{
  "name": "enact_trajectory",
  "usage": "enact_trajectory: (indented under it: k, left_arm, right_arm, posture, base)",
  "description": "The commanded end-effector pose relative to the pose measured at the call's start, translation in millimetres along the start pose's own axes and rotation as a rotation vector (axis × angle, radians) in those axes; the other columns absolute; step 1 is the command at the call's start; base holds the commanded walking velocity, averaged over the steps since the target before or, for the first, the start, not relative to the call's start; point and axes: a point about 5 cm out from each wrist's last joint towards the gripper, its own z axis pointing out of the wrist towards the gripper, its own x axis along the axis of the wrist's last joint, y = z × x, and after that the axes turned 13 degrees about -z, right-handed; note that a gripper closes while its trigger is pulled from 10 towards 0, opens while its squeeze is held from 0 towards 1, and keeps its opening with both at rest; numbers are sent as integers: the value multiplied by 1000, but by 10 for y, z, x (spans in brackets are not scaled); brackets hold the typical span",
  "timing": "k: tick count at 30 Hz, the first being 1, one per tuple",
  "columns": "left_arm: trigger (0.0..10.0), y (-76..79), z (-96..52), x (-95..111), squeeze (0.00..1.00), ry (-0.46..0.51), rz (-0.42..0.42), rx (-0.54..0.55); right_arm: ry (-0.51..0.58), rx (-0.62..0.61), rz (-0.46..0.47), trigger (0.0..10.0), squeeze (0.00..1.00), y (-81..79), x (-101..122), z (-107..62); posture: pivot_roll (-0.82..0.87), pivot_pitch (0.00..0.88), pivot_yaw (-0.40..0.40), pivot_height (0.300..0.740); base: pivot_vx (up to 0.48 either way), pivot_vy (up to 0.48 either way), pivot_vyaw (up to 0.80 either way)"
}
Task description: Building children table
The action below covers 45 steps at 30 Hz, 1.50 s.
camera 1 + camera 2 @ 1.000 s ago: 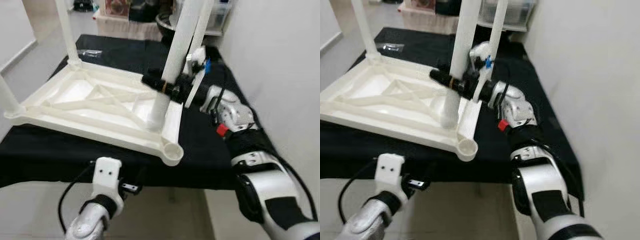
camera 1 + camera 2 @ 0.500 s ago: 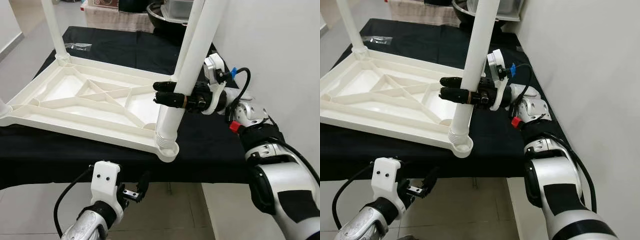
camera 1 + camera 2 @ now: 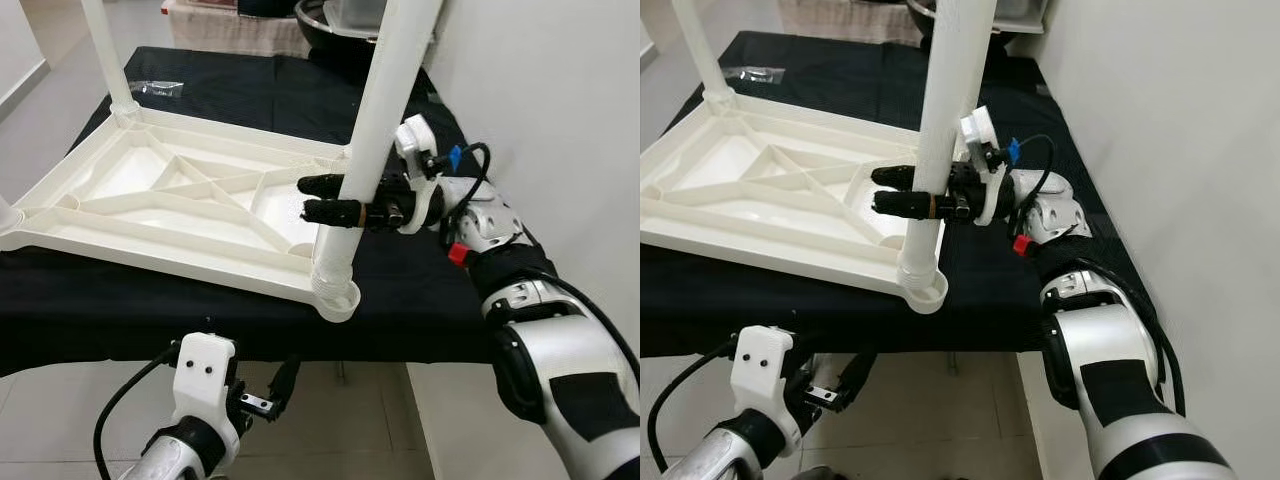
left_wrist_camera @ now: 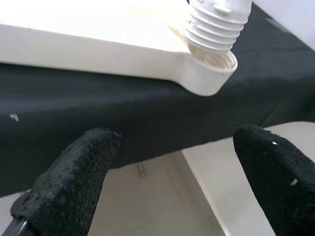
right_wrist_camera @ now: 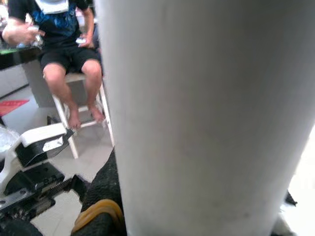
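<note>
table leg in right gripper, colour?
White table leg, clearest in the right eye view.

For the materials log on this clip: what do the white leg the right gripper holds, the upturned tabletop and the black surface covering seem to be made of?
The leg, held by the right gripper: apparently moulded plastic, smooth matte white with ridged threads at its base. The tabletop: likely the same plastic, with thin moulded ribs underneath and a slight sheen. The covering: probably cloth, matte black, draping over the edge.
</note>
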Motion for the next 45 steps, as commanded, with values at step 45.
enact_trajectory:
  k: [45]
  left_arm:
    - [10000,-33,-42,31,0,-32,17,7]
  right_arm:
    - [-94,174,-3,10000,0,-260,-175,17]
  posture:
    - [217,220,-99,740]
  base:
    - [0,0,0]
